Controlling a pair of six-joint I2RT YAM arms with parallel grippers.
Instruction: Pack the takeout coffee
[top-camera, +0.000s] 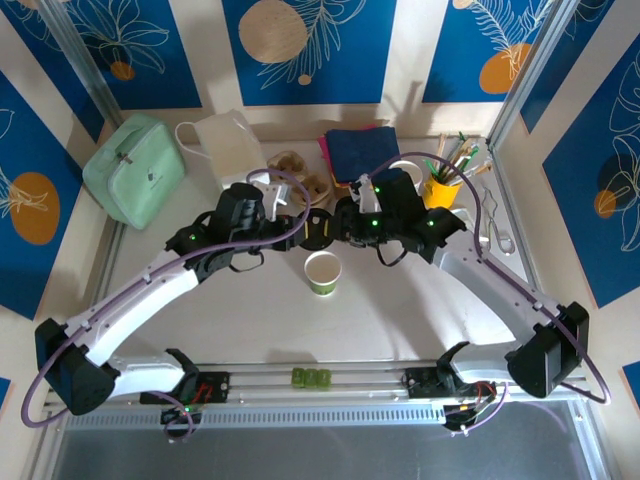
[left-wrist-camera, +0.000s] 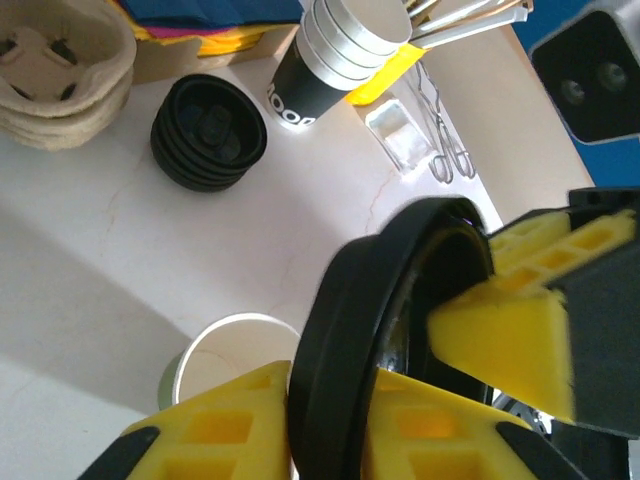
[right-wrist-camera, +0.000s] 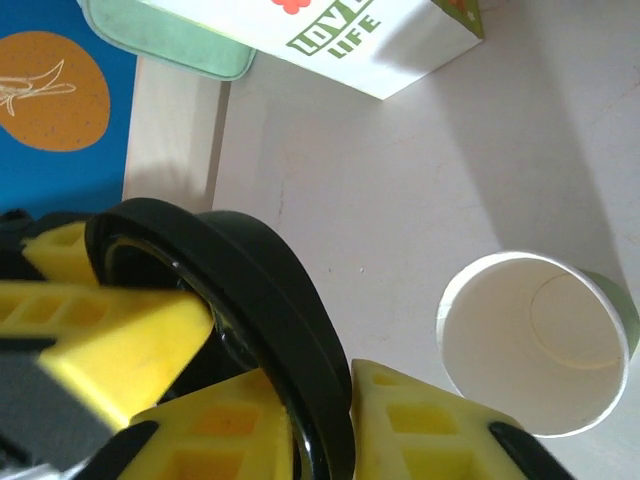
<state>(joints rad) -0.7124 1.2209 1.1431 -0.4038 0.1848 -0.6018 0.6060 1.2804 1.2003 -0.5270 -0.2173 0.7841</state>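
Top view: the left gripper (top-camera: 302, 228) and right gripper (top-camera: 338, 224) meet at 1 black lid (top-camera: 318, 228). The open takeout cup (top-camera: 322, 272) stands upright on the table (top-camera: 400, 320), just nearer the bases.

Left wrist view: the left fingers (left-wrist-camera: 500, 340) pinch the lid rim. The stack of takeout cups (left-wrist-camera: 340, 45) stands beyond.

Right wrist view: the right fingers (right-wrist-camera: 110, 330) flank the rim; whether they clamp it cannot be told.

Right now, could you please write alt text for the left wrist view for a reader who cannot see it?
The left end effector grips a black lid edge-on by its rim, with an open white paper cup beneath it on the pale table. Behind stand a stack of black lids, stacked takeout cups and cardboard carriers.
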